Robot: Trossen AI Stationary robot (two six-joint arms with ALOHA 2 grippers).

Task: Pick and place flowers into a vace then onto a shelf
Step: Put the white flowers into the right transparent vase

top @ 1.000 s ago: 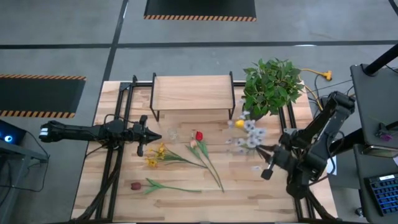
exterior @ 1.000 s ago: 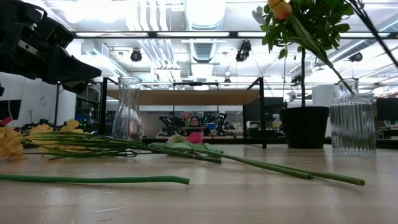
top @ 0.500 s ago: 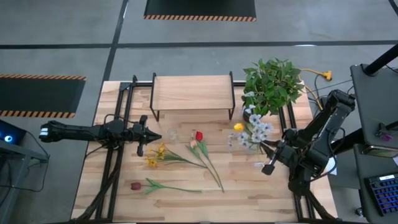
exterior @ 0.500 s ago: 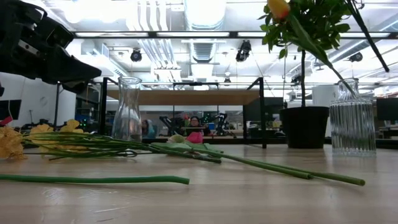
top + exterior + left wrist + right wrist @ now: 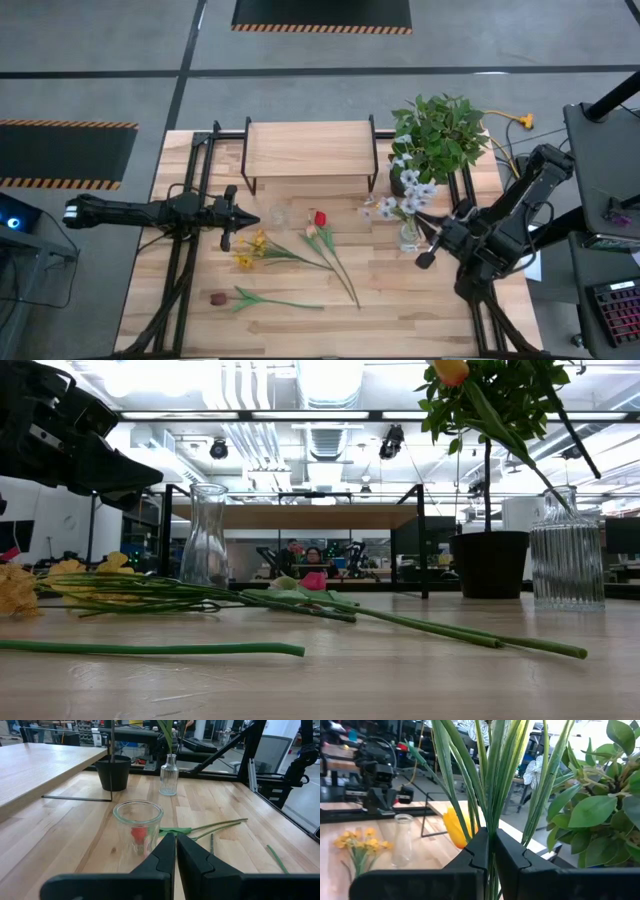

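The right end effector point(image 5: 432, 243) is squeezed tight on a bunch of flowers point(image 5: 400, 203) over the ribbed vase point(image 5: 410, 236) near the potted plant point(image 5: 437, 137), and a tilt could tip that vase, while the left end effector point(image 5: 240, 219), fingers together, waits over the tabletop point(image 5: 390, 310).

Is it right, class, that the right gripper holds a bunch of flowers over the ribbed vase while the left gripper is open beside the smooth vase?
Not quite. The left gripper is shut, as the left wrist view shows; the rest stands.
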